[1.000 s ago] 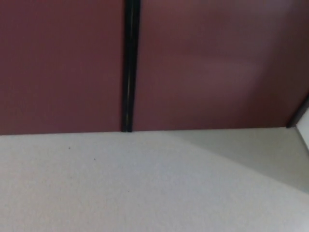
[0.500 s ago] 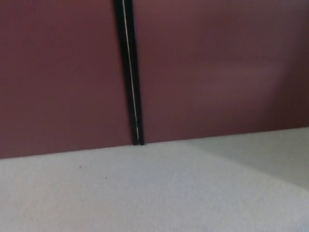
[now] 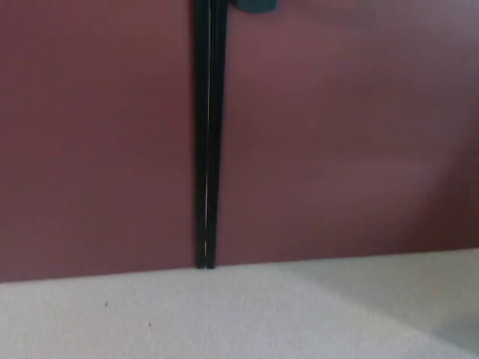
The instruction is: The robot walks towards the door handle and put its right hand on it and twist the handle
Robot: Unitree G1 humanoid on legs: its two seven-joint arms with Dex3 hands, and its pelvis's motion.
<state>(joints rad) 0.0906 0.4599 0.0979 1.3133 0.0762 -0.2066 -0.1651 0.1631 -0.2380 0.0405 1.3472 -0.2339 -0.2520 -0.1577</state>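
Filling most of the head view, a dark red door [image 3: 337, 134] stands upright, with a matching dark red panel [image 3: 97, 134] beside it toward 9 o'clock. Between the two runs a narrow black gap [image 3: 207, 134], going from the top edge down to the floor and carrying a thin pale line along its middle. At 12 o'clock, just right of that gap and cut off by the top edge, a small dark shape [image 3: 257, 5] sits on the door; it may be the foot of the door handle, but too little of it shows to tell. A pale grey floor [image 3: 224, 321] spreads across the 6 o'clock band, meeting the door along a line that rises slightly toward 3 o'clock, with a few tiny dark specks on it toward 7 o'clock. Neither robot hand nor any forearm enters the picture, so the pose and the state of both cannot be told.
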